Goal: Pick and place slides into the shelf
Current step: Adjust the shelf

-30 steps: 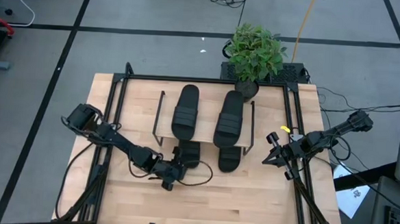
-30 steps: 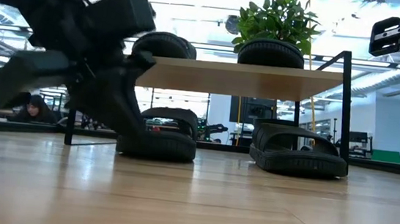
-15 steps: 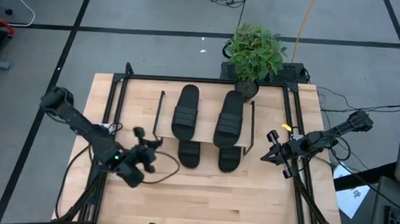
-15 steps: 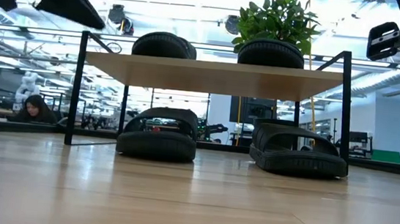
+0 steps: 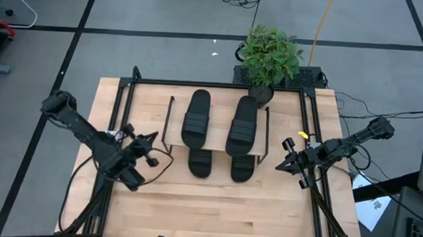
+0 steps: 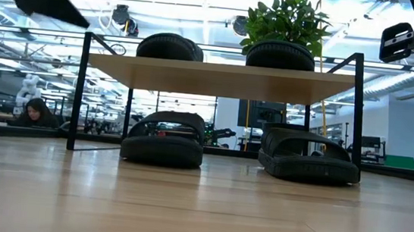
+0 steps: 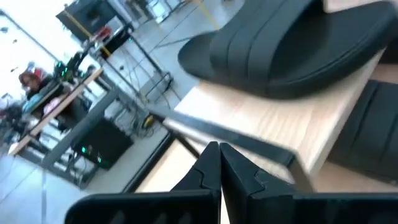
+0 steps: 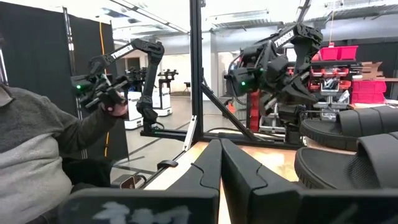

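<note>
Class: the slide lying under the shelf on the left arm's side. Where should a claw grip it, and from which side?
Grip the exposed end of the slide, coming from the table's front. The shelf board covers its far part from above, so only that end is likely reachable.

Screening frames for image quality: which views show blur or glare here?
Left wrist view: smeared throughout, the slide on the shelf board soft-edged. Low view: bright windows behind, slides silhouetted, dark blurred arm part at top left. High view: evenly lit, sharp.

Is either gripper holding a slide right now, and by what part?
Nothing is held. The left gripper and right gripper are both shut on nothing; all four slides sit on or under the shelf.
</note>
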### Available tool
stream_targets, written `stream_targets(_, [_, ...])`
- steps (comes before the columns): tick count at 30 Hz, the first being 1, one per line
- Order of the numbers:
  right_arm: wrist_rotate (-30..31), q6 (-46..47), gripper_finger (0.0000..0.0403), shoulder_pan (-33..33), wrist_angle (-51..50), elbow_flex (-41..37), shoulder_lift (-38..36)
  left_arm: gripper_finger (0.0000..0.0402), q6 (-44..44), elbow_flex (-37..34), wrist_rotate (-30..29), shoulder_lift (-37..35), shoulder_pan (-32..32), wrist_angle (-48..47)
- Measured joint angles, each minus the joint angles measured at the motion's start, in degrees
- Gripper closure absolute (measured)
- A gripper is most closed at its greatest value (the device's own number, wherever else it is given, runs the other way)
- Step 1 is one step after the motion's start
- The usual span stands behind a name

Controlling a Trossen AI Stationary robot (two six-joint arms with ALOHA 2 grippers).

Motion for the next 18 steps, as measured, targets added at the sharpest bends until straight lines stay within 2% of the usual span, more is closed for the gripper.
stream_targets(6, [0.1,-0.1,0.0403,0.0,0.0,0.0,0.0,0.0401,-1.4,-4.2,4.1,0.0,2.4,1.2])
stream_targets(12, [0.1,-0.3,0.0403,0.0,0.0,0.0,0.0,0.0401,-3.6,-7.1,2.3,-0.3,1.6,2.9])
stream_targets(18, [0.2,-1.5,0.0403,0.0,0.0,0.0,0.0,0.0401,5.0,-7.5,1.7,-0.3,2.1,11.5])
